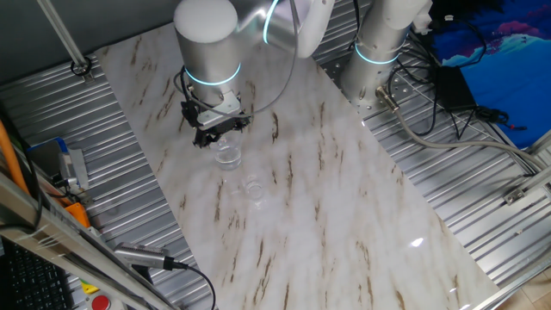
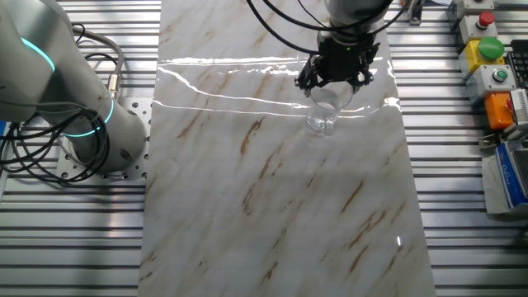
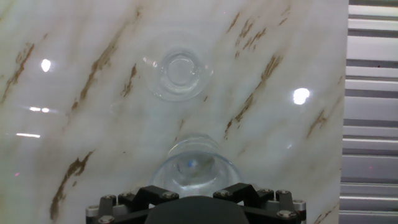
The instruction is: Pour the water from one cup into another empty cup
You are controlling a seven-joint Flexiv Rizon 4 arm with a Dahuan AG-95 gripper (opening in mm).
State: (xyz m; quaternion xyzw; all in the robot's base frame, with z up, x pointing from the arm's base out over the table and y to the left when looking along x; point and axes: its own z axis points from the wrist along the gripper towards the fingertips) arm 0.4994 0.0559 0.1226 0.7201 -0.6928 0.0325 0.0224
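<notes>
The larger clear tumbler (image 1: 228, 156) is held above the marble table in my gripper (image 1: 219, 126). It also shows in the other fixed view (image 2: 323, 113) and at the bottom of the hand view (image 3: 196, 167), with faint glints of water inside. The smaller clear cup (image 1: 254, 188) stands upright a short way beyond the tumbler, and I see it from above in the hand view (image 3: 179, 72). In the other fixed view it is hidden. My gripper (image 2: 337, 73) has its fingers spread around the tumbler, holding it. In the hand view the gripper (image 3: 195, 188) sits at the lower edge.
The marble table top (image 1: 344, 198) lies on a ribbed metal bench (image 1: 482, 189). The arm's base (image 1: 379, 52) and cables stand at the far right. A button box (image 2: 487, 58) and tools lie beside the table's edge.
</notes>
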